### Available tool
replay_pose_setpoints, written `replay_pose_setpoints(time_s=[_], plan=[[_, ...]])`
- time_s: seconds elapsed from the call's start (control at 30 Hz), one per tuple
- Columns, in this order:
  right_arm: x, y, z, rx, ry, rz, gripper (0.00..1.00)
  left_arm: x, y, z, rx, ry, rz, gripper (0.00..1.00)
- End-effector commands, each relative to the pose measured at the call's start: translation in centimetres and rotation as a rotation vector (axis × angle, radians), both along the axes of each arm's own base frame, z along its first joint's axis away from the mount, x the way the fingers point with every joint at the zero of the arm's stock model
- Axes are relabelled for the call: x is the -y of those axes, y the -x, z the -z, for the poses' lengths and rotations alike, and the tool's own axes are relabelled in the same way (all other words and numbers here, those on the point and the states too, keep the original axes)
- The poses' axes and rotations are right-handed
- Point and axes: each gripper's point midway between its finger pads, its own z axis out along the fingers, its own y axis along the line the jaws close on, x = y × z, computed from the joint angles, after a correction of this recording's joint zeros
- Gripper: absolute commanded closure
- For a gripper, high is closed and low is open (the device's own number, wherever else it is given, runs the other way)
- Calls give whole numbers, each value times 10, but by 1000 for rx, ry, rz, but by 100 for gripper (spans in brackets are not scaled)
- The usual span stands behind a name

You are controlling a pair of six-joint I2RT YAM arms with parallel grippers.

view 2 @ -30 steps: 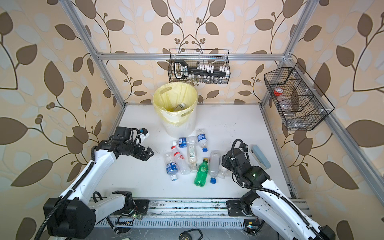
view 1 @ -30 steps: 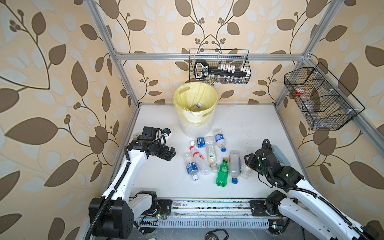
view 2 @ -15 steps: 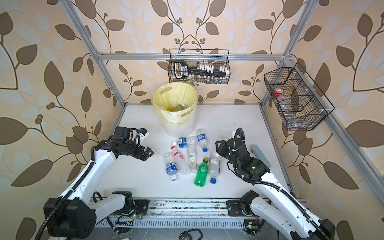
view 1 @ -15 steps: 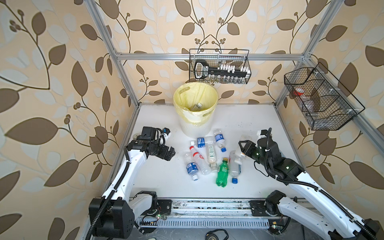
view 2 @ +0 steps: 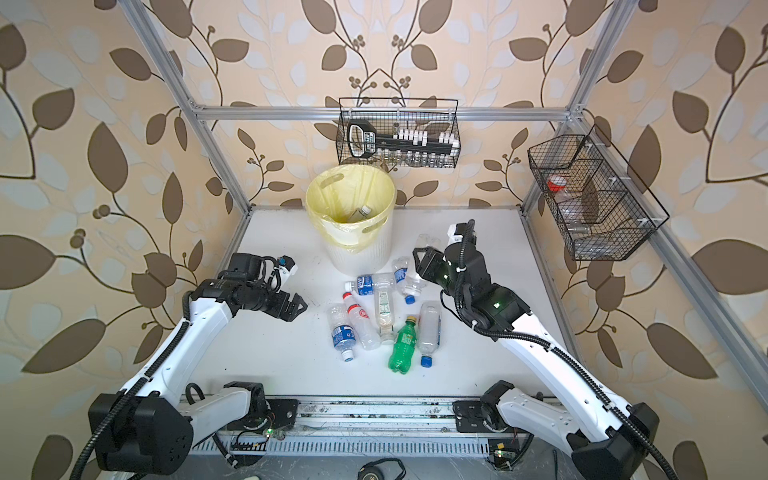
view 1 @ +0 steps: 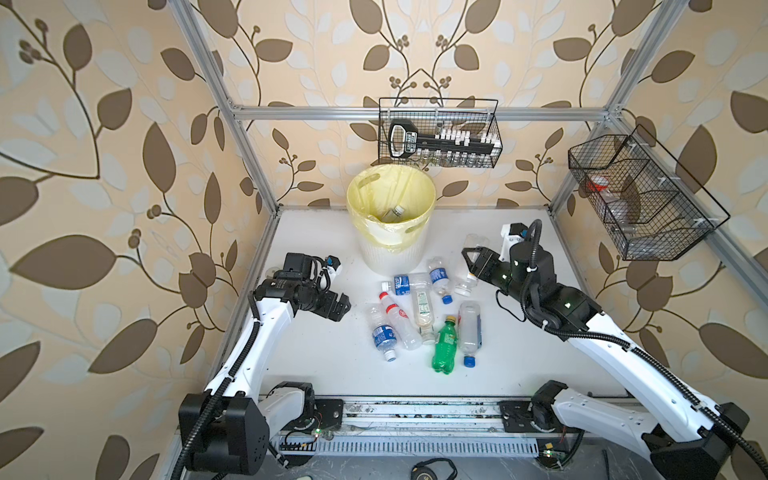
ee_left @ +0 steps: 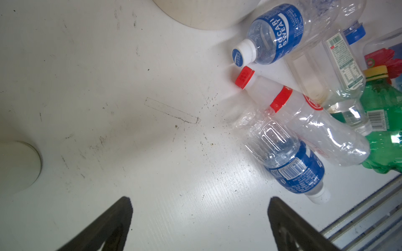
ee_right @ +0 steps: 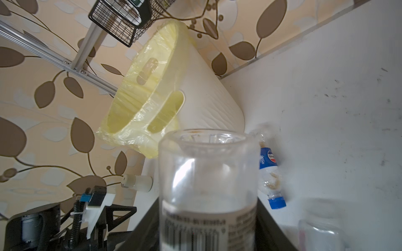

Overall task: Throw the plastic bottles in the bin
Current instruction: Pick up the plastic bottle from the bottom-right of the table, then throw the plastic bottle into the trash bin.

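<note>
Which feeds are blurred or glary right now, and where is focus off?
Right wrist view: the gripped clear bottle fills the foreground, out of focus, label unreadable; the bin behind is sharper. Left wrist view: Pocari Sweat bottle crisp, sheen on the table. In both top views: even light, clear bottle faint against white.

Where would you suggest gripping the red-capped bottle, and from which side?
Grip the red-capped bottle at its narrow neck just below the cap, from above, jaws across its length. It lies flat; other bottles crowd its body, but the neck end has room.
</note>
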Motion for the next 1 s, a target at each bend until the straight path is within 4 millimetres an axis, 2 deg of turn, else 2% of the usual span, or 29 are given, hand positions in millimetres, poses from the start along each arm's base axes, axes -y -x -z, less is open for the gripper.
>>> replay_pose_setpoints(time_s=[0.0,0.2,0.33,0.53,0.77,0.97], plan=[[-11,-7,-41,92,-22,-40,60,0,-1,-2,-5,19,2,1],[-19,-17,-89,197,-49,-58,60,-9,-8,2,-1,-25,-43,1],[-20,-20,-99,218,-50,-61,60,-10,-9,3,-4,-31,-50,1],[-5,-10,-96,233,-55,-30,60,-11,-10,4,-11,-32,-52,1],[21,14,-76,227,-79,29,60,-11,-14,4,-17,-29,-57,1],[33,33,-54,209,-113,49,60,-11,-12,5,-21,-31,-56,1]])
